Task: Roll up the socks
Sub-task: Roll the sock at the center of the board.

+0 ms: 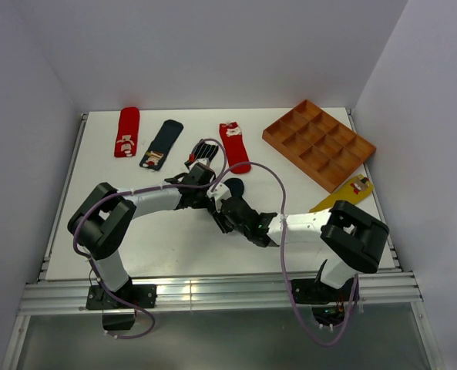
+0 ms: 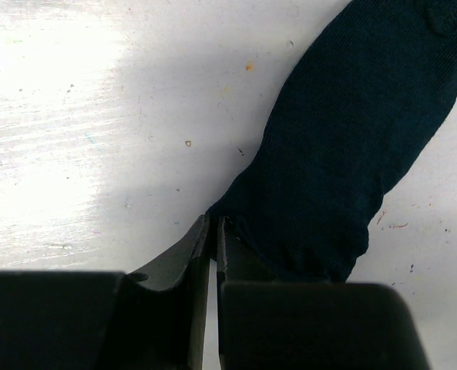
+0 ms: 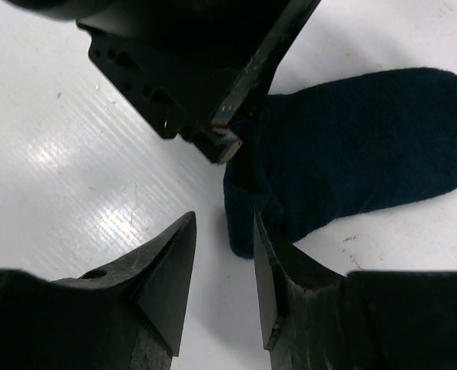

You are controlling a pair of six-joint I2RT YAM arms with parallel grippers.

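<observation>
Overhead, the navy sock (image 1: 234, 187) is mostly hidden; left pincer (image 2: 213, 223) clenched, right pincer (image 3: 223, 221) released.

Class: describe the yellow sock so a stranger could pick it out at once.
Find the orange compartment tray, far right on the table. Just below its near corner in the top view lies the yellow sock. It is the only yellow one; the rest are red, navy or striped.

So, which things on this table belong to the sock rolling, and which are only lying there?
For the job:
plain navy fabric sock
mustard yellow sock
red sock with white marks, far left
second red sock, next to the striped one
navy sock with a patch
black-and-white striped sock

Only lying there:
brown wooden tray with compartments
</observation>
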